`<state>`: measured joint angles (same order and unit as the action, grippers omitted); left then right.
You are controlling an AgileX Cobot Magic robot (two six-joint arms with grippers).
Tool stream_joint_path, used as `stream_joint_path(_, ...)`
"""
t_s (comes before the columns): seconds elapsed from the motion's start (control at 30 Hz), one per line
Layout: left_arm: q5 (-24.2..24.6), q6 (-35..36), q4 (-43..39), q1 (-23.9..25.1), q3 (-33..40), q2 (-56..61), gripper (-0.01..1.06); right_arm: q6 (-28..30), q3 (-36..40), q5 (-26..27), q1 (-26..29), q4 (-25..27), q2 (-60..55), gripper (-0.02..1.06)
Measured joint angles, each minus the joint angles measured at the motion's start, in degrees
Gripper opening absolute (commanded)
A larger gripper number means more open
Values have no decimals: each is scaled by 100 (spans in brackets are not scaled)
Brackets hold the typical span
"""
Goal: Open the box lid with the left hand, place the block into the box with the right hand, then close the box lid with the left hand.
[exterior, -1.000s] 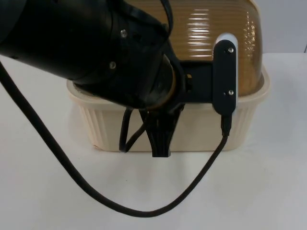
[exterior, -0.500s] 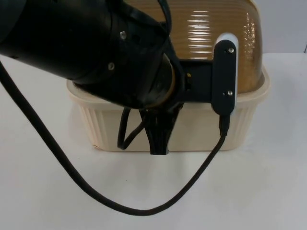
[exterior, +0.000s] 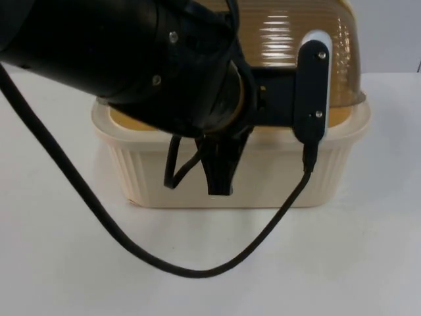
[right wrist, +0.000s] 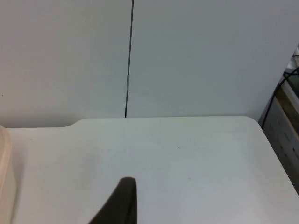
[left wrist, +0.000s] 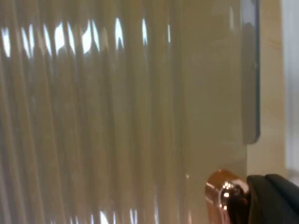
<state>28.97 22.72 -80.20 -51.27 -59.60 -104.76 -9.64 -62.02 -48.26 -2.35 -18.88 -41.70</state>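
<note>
Cream ribbed plastic box (exterior: pixel 237 178) at the middle of the white desk (exterior: pixel 59 263), toward its far edge by the grey partition. Translucent amber ribbed domed lid (exterior: pixel 289 39) raised slightly off the box's rim, a gap showing along the near edge. Left gripper (exterior: pixel 220 174) down at the box's front wall, close on the lid; fingers shut, holding its near edge. Best lifted in a slow arc about the far hinge. Right gripper (right wrist: pixel 119 205) waiting over bare desk, finger spread impossible to tell.
</note>
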Motion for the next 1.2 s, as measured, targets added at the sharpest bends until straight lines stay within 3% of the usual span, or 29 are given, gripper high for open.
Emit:
stream_joint_path(0.33,-12,-226,197,449,-632,-8,0,0,0,0,0,0,0,105)
stream_joint_path(0.53,-390,-1724,1634,817,-1163,-8,0,0,0,0,0,0,0,105)
stream_joint_path(0.83,-556,-2771,2797,1238,-1680,-8,0,0,0,0,0,0,0,105)
stream_joint_path(1.03,-427,-2957,3178,1314,-1811,-8,0,0,0,0,0,0,0,105)
stream_joint_path(1.2,334,-3448,3964,1104,-1811,133,0,0,0,0,0,0,0,105)
